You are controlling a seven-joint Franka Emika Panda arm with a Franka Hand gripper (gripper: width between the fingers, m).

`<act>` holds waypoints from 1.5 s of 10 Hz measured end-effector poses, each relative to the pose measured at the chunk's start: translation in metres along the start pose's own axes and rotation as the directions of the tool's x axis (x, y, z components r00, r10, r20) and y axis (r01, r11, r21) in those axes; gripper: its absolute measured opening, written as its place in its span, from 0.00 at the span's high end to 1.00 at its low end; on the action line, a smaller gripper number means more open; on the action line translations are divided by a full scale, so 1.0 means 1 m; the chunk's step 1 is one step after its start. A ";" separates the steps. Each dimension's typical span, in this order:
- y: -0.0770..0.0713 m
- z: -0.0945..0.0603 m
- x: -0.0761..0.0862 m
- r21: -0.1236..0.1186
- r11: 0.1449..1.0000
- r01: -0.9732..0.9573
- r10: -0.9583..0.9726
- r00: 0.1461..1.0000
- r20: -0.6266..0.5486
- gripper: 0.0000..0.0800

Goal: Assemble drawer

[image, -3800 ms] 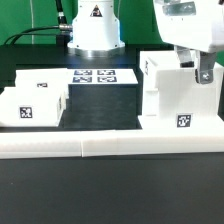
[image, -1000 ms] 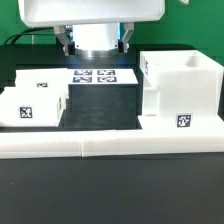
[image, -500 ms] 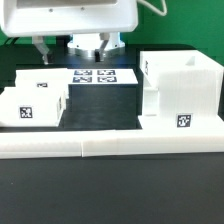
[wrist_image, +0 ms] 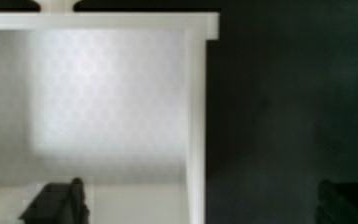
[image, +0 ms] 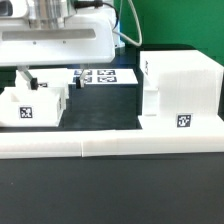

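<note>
I observe the gripper (image: 50,82) low over the tray (image: 32,108) at the exterior view's left, its fingers (image: 27,80) spread wide apart. The tall housing (image: 180,88) stands well apart at the right. The marker board (image: 108,75) lies between them, farther back. A low wall (image: 110,146) runs along the front.

Tray wall (wrist_image: 197,110) between end effector (wrist_image: 201,200) fingers (wrist_image: 55,202); seemingly clear either side.

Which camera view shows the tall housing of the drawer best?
The exterior view: the tall housing stands whole at the exterior view's right, its tag visible. The wrist view shows none of it, only another white part.
</note>
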State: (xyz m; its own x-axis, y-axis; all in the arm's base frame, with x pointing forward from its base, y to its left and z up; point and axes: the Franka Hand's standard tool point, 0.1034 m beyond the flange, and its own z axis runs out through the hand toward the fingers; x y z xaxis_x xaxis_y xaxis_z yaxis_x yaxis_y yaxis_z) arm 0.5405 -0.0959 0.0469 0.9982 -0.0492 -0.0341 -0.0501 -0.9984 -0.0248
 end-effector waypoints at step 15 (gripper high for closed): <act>-0.001 0.043 -0.027 -0.021 0.999 0.035 -0.035 0.999 -0.005 0.36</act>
State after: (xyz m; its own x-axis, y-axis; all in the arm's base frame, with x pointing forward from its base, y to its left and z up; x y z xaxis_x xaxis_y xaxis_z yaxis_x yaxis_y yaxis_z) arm 0.5124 -0.0922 0.0047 0.9995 -0.0146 -0.0279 -0.0147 -0.9999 -0.0050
